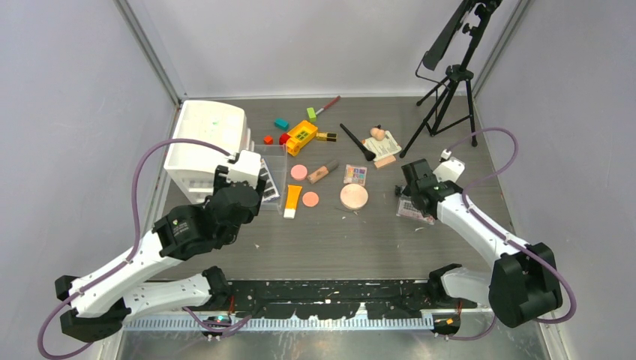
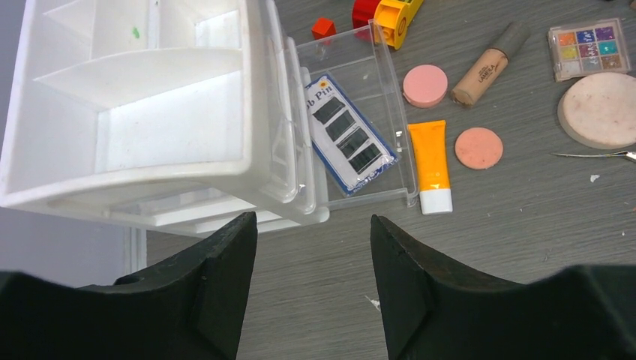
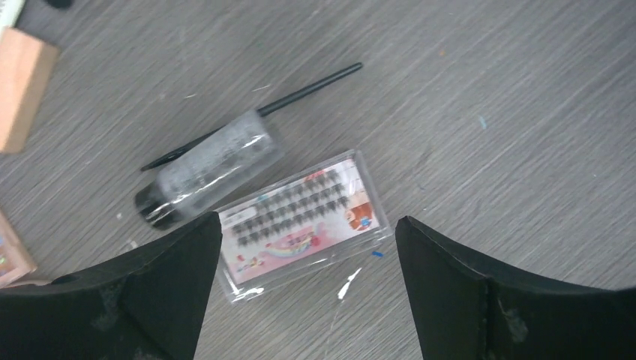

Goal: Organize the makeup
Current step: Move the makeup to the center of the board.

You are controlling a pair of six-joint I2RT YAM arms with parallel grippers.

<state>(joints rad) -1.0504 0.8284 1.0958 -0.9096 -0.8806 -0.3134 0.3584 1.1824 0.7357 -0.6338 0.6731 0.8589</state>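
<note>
My left gripper (image 2: 313,225) hangs open and empty over bare table, just in front of the white organizer (image 2: 142,112) and its pulled-out clear drawer (image 2: 390,82). A bobby pin card (image 2: 346,135) lies in that drawer. Right of the drawer lie an orange tube (image 2: 430,165), a pink compact (image 2: 424,85), a peach compact (image 2: 478,148), a beige tube (image 2: 487,66), an eyeshadow palette (image 2: 587,48) and a large round compact (image 2: 600,109). My right gripper (image 3: 307,225) stands open just above a clear lash box (image 3: 304,217), beside a clear bottle with a black cap and a thin black stick.
A yellow-and-red toy brick (image 1: 301,136), small coloured blocks (image 1: 281,124), a red pencil (image 1: 327,106) and a black brush (image 1: 357,142) lie at the back. A black tripod (image 1: 450,82) stands at the back right. Grey walls close in on both sides.
</note>
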